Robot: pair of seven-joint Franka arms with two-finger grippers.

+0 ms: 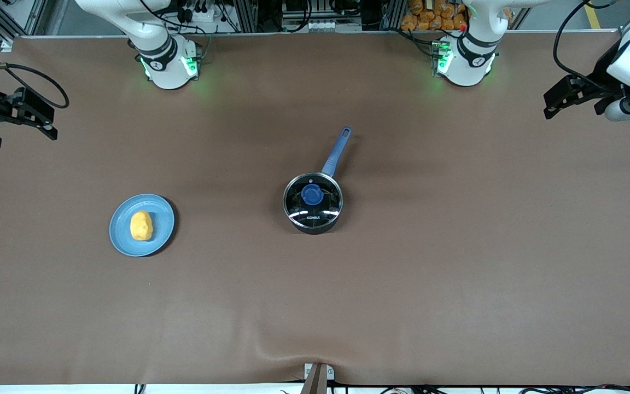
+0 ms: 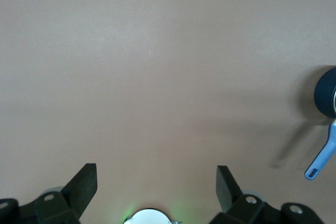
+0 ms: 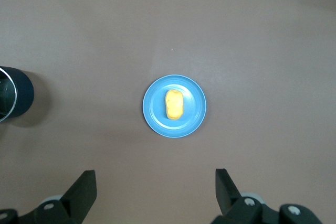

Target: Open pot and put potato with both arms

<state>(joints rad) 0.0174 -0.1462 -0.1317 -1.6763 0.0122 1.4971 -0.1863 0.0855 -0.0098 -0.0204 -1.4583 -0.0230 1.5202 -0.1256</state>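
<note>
The black pot stands in the middle of the table with its glass lid on, blue knob up, and its blue handle pointing toward the robots' bases. The yellow-orange potato lies on a light-blue plate toward the right arm's end. My right gripper hangs open and empty over that end, apart from the plate; its wrist view shows its jaws, the potato and the pot. My left gripper hangs open and empty over the left arm's end; the pot's handle shows at that view's edge.
Brown mat covers the table. Both arm bases stand along the table's edge farthest from the front camera. A small bracket sits at the edge nearest that camera.
</note>
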